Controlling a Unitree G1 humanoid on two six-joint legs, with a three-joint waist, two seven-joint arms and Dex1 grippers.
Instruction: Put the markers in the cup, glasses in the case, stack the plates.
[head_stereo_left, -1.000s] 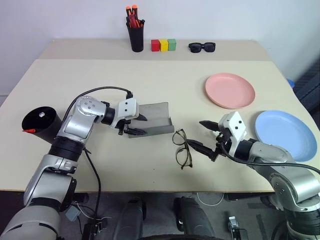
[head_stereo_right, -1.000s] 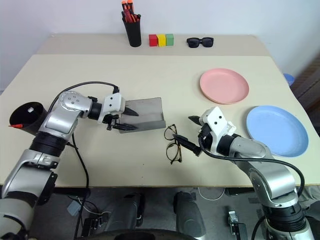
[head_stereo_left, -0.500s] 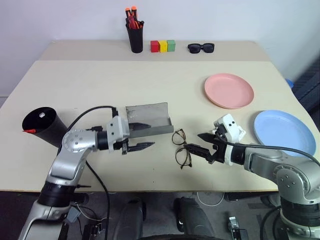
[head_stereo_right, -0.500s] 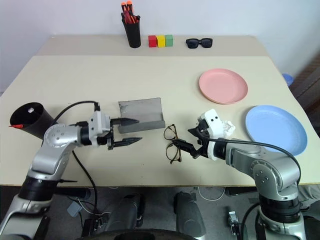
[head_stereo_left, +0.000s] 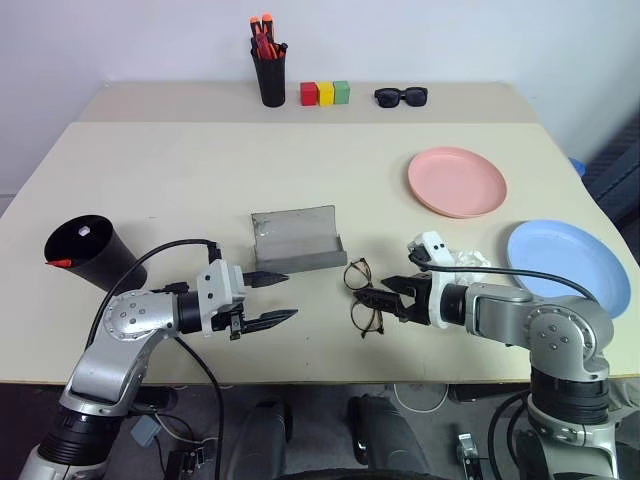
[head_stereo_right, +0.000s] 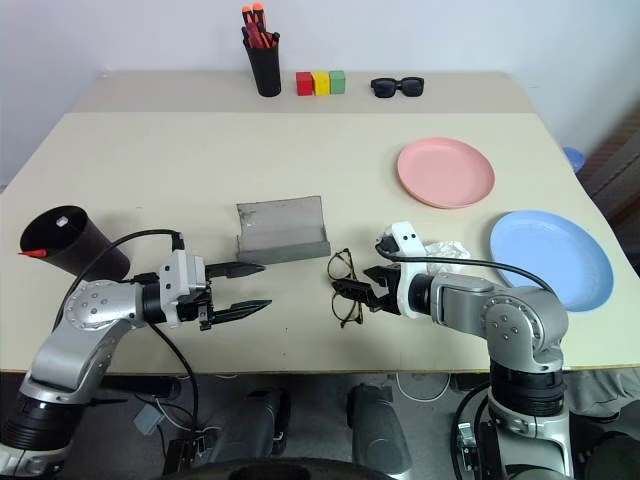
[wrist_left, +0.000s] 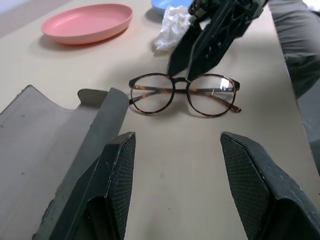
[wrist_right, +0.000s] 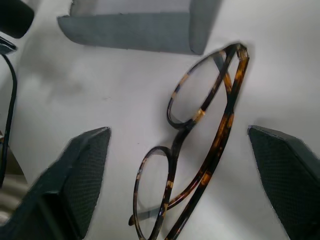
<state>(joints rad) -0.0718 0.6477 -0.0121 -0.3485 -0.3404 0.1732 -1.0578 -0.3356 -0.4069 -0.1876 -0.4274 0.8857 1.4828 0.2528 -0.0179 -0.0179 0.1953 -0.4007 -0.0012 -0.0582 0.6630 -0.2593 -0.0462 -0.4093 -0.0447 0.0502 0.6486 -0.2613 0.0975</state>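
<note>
The markers are hard to make out: a red tip juts from the cup (head_stereo_left: 82, 249) near the table's (head_stereo_left: 200, 170) left edge. The glasses (head_stereo_left: 364, 297) lie folded on bare tabletop beside the open grey felt case (head_stereo_left: 296, 240). The right gripper (wrist_right: 175, 185) straddles them, fingers apart, not clamped. The left gripper (head_stereo_left: 272, 297) hovers by the case, fingers apart, empty. The pink plate (head_stereo_left: 458, 181) and blue plate (head_stereo_left: 568, 268) lie separate, unstacked.

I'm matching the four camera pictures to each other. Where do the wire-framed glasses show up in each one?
Left eye view: glasses just below centre, at the right gripper.
Right eye view: a little right of centre and low.
Left wrist view: upper middle, lenses facing the camera.
Right wrist view: centre, between that gripper's fingers.
Shared landmark: the open grey case lies beside them in every view.
</note>
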